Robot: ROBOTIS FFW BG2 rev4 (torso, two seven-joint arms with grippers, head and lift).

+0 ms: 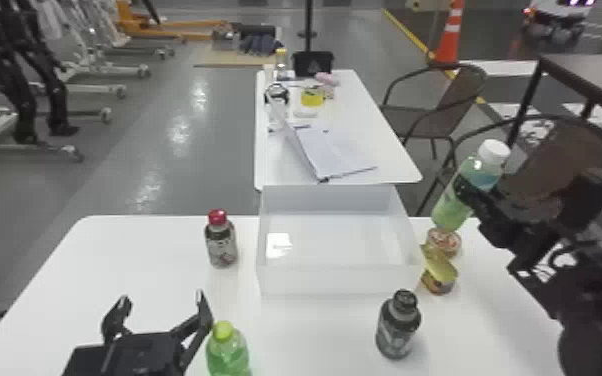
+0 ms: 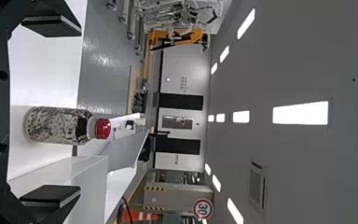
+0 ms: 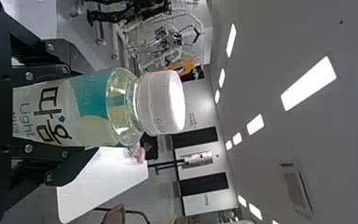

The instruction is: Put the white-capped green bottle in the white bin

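Hanging on the near left side of the white bin [image 1: 335, 281], the left claw [image 1: 162, 299] has its fingers apart, a green-capped bottle [image 1: 228, 352] just beside it. On the white table [image 1: 140, 265], a dark-capped bottle [image 1: 398, 327] stands at the bin's near right. Right of the bin, the right claw [image 1: 471, 197] is clamped on the white-capped green bottle [image 1: 451, 207], tilted above two small tins [image 1: 440, 280]. A red-capped bottle [image 1: 222, 245] stands left of the bin. Beyond it, a second table [image 1: 365, 125] bears an open notebook [image 1: 335, 152]; farther right are chairs [image 1: 427, 120] and an orange cone [image 1: 448, 42].
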